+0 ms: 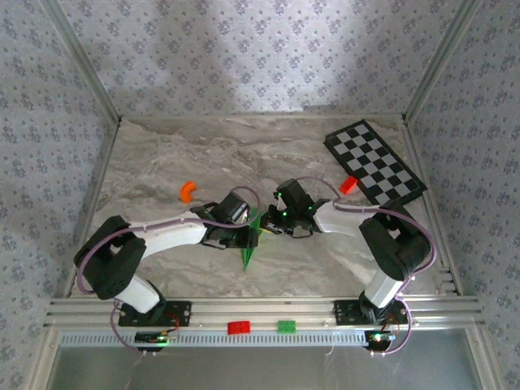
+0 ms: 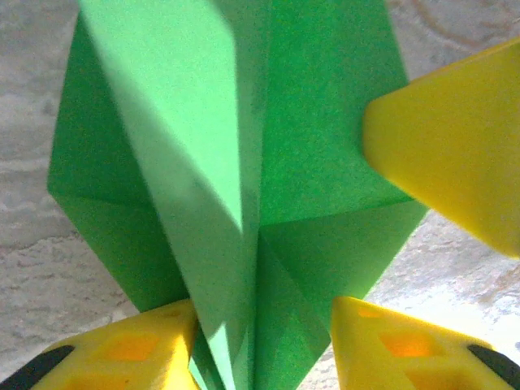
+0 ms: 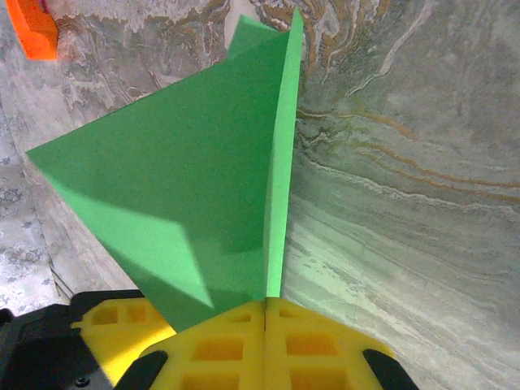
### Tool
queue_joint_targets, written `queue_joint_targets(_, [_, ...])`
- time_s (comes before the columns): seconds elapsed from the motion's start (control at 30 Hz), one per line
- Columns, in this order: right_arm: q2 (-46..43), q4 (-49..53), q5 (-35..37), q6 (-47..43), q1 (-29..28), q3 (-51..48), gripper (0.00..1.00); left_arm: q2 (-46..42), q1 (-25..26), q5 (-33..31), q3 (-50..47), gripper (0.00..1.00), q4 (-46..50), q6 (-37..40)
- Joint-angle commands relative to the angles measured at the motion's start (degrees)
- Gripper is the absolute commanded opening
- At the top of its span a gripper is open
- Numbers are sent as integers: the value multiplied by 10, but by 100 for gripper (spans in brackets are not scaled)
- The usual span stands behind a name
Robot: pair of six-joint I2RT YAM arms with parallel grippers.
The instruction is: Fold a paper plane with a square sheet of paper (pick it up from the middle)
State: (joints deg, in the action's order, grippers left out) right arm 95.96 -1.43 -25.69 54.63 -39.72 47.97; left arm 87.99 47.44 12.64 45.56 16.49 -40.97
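Observation:
The square sheet of paper [image 1: 249,242] is bright green and folded into a pointed shape with a centre crease and triangular flaps. It stands on edge above the marble table [image 1: 162,171], between both arms. My right gripper [image 3: 266,305] is shut on one edge of the paper [image 3: 203,162], its yellow fingers pressed together. In the top view the right gripper [image 1: 272,226] comes in from the right. My left gripper [image 2: 264,325] straddles the lower part of the paper [image 2: 309,146], jaws apart on either side of the folded layers. One right finger [image 2: 455,154] shows beyond the sheet.
An orange curved piece [image 1: 188,191] lies on the table to the left. A red brick [image 1: 348,184] sits beside the checkered board [image 1: 375,162] at the back right. A red brick [image 1: 239,327] and a green brick [image 1: 286,327] rest on the front rail.

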Motion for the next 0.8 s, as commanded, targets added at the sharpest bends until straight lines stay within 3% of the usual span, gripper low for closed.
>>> queue_joint_targets(0.0, [5, 17, 4, -6, 0, 12, 4, 14, 7, -5, 15, 41, 5, 12])
queue_joint_targets(0.37, [3, 9, -1, -4, 5, 2, 4, 35, 14, -28, 29, 21, 22, 13])
queue_joint_targets(0.77, [5, 2, -4, -1, 7, -3, 5, 51, 24, -43, 41, 16, 36, 17])
